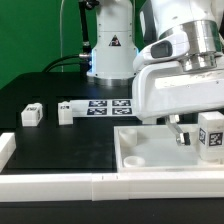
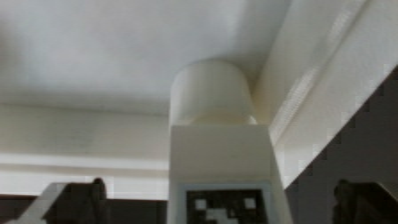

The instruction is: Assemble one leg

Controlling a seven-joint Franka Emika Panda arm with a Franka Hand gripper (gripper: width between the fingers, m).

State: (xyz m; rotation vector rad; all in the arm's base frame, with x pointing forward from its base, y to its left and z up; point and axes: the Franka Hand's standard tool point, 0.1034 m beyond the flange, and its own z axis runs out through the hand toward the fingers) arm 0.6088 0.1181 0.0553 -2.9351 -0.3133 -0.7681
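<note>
A white leg with a black-and-white tag stands in the large white tray-like part, near its corner at the exterior view's right. My gripper is lowered over it, jaws open, one finger a small gap away from the leg. In the wrist view the leg runs between the two dark fingertips, with dark gaps on both sides, and its rounded end sits close to the tray's raised rim. The gripper straddles the leg without touching it.
Two more tagged white legs lie on the black table at the exterior view's left. The marker board lies to the right of them. White rails border the table's front and left edge. The robot base stands at the back.
</note>
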